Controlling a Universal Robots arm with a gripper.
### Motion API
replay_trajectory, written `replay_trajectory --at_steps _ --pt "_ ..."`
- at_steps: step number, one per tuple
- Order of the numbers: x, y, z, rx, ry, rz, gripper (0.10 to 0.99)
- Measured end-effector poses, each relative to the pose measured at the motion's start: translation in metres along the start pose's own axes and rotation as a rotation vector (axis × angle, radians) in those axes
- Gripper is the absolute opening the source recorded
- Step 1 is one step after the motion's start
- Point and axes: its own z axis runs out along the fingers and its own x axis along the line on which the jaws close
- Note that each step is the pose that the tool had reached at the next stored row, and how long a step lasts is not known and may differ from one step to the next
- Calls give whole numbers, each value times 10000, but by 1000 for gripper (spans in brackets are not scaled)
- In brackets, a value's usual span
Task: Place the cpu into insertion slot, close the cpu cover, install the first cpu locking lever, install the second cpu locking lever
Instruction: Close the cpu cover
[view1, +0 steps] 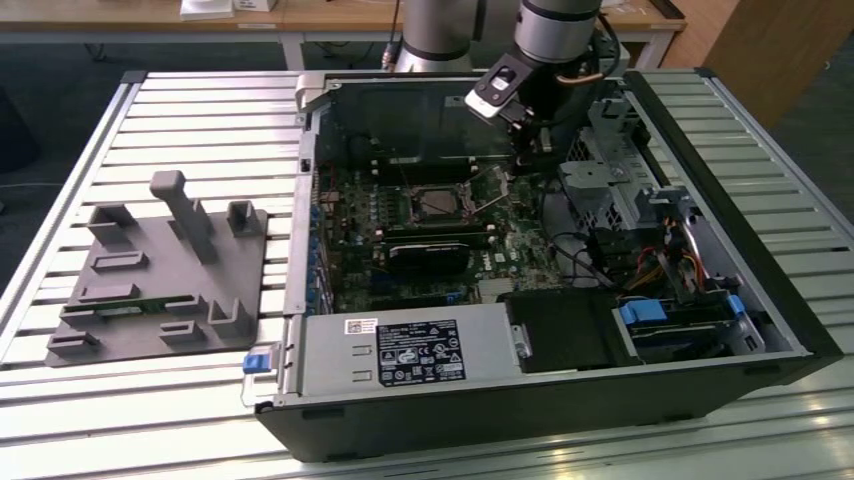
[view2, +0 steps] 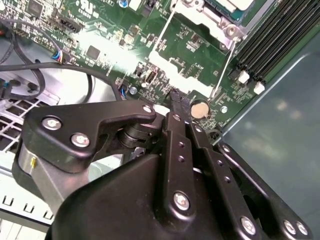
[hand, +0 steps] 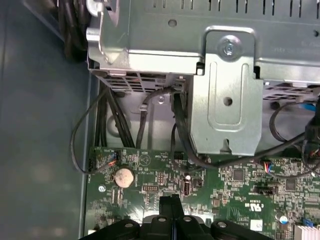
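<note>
In the exterior view the open computer case lies on a slatted table, and the insertion slot (view1: 438, 206) sits mid-board with a silvery rim. My gripper (view1: 525, 165) hangs just to the exterior view's right of the slot, fingers pointing down at the board. In both wrist views the black fingertips (hand: 171, 201) are pressed together with nothing between them, just above the green board. The second wrist view shows my gripper (view2: 176, 97) near the cpu cover (view2: 197, 20), which is raised open above the grey cpu (view2: 235, 4). Two thin locking levers (view2: 223, 67) (view2: 162, 32) run along the socket's sides.
A black rectangular block (view1: 427, 250) lies in front of the slot. A metal drive cage (hand: 227, 100) with cables (hand: 145, 115) stands close by the gripper. A coin battery (hand: 123, 176) sits near the fingertips. Memory slots (view2: 270, 45) flank the socket. A grey fixture (view1: 160, 270) rests on the table.
</note>
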Motion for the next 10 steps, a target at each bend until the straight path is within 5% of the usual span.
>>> replay_trajectory --at_steps 10 --pt "6 19 93 91 1 0 106"
